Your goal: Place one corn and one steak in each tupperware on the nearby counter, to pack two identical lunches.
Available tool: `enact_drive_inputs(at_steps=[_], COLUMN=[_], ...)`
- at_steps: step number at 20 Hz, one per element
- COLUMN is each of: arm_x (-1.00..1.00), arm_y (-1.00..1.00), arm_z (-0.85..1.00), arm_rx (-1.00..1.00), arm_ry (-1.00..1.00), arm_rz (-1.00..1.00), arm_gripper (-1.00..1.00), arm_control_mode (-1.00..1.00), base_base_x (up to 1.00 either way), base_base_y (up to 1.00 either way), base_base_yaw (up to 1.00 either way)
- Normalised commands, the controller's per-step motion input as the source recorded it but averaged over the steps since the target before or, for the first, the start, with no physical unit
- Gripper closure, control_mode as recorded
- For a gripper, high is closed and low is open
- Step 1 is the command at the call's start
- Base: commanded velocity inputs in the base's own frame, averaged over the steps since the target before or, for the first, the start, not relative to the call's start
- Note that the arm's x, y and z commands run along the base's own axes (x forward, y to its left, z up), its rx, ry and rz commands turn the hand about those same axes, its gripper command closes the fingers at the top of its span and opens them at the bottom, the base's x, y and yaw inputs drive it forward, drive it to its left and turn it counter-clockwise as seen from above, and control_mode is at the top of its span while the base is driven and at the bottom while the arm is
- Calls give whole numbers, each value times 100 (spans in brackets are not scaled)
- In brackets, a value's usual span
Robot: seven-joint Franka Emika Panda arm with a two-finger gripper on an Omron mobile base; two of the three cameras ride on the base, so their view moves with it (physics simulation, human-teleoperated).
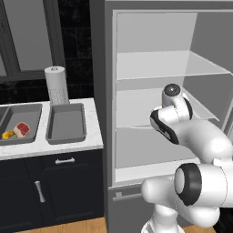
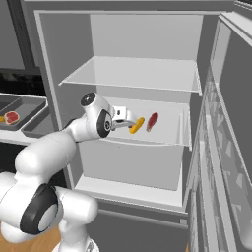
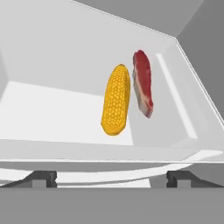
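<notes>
On the middle shelf of the open fridge lie a yellow corn (image 3: 116, 100) and a red steak (image 3: 143, 83) side by side, also seen as corn (image 2: 137, 125) and steak (image 2: 152, 121). My gripper (image 2: 125, 122) reaches into the fridge just left of the corn, open and holding nothing; its fingertips (image 3: 43, 177) stand wide apart short of the cob. On the counter (image 1: 93, 118) sit two grey tupperware trays. The left tupperware (image 1: 29, 116) holds a corn (image 1: 7, 134) and a steak (image 1: 21, 129). The right tupperware (image 1: 66, 125) is empty.
A paper towel roll (image 1: 56, 85) stands behind the right tray. The fridge has shelves above and below (image 2: 133, 74), and its open door (image 2: 221, 147) stands at the right. Dark cabinets with silver handles (image 1: 64, 160) sit under the counter.
</notes>
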Motion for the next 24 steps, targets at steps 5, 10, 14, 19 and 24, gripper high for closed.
enact_drive_inputs(at_steps=[5, 10, 14, 19, 24], arm_x=[16, 16, 16, 15, 11], arm_y=[-2, -10, -9, -1, 0], arm_z=[0, -3, -3, -2, -6], arm_rx=[0, 0, 0, 0, 0], arm_ry=[0, 0, 0, 0, 0], arm_rz=[0, 0, 0, 0, 0], arm_gripper=[-100, -100, -100, -100, -100], arm_control_mode=[-100, -100, -100, -100, -100], base_base_x=[0, 0, 0, 0, 0], base_base_y=[0, 0, 0, 0, 0], base_base_yaw=[0, 0, 0, 0, 0])
